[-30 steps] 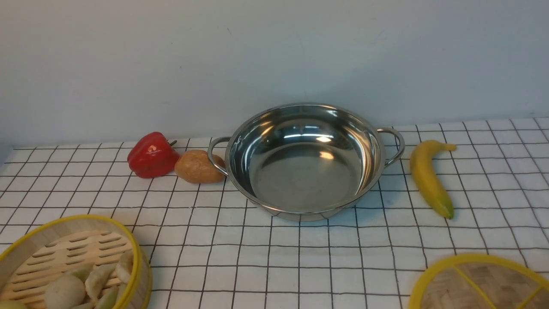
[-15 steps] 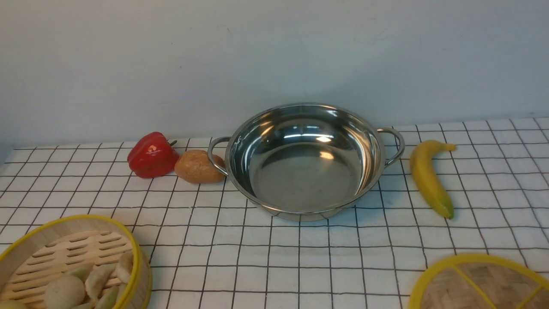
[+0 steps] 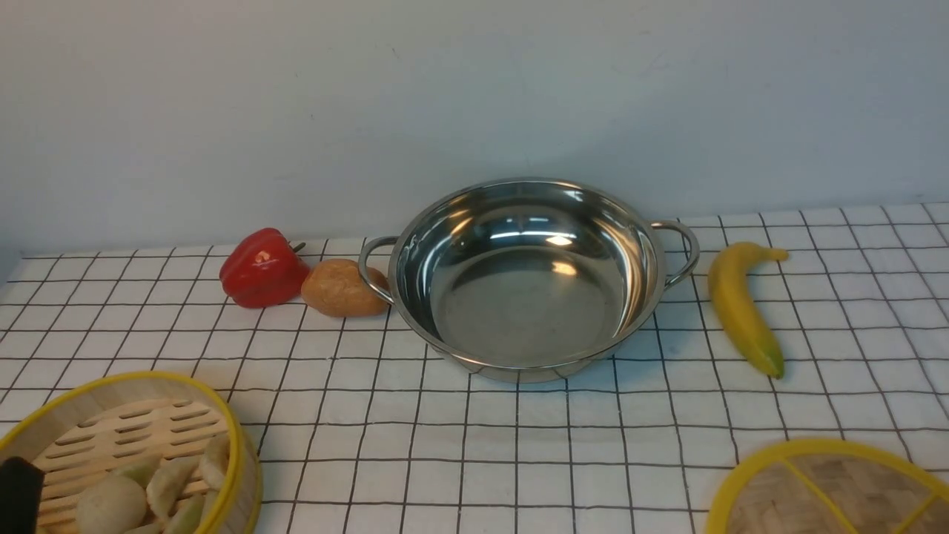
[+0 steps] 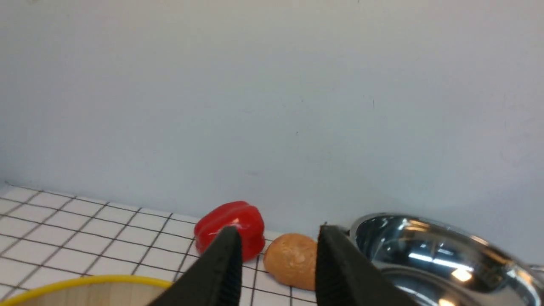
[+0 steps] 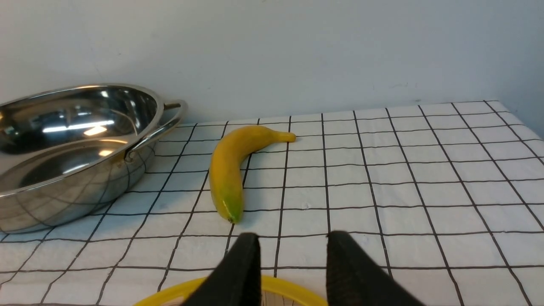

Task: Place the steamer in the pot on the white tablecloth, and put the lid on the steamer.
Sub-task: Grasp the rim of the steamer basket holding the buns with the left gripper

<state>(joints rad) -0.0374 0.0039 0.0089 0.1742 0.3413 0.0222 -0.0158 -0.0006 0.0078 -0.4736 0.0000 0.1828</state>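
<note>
Front view: black corner of the left tool (image 3: pixel 16 491) has just come in low left, over the steamer (image 3: pixel 133 430); I read that as pickup starting; steamer sits on the white tablecloth (image 3: pixel 474 445), well apart from the empty pot (image 3: pixel 526 297); lid (image 3: pixel 830 489) near right, cut off by the frame; left tool and right tool (image 5: pixel 293 238) each have fingers parted, gripping nothing; whether the left tool touches the steamer is hidden.

- The pot (image 3: pixel 519 297) sits on the tablecloth (image 3: pixel 445 430).
- The potato (image 3: pixel 341 288) is at the pot's 9 o'clock, just beside its handle, with the pepper (image 3: pixel 261 269) next.
- The banana (image 3: pixel 738 308) lies at 3 o'clock.
- The steamer (image 3: pixel 126 430), with food pieces (image 3: pixel 111 504) in it, is at 8 o'clock.
- The lid (image 3: pixel 838 489) is at 4 o'clock.
</note>
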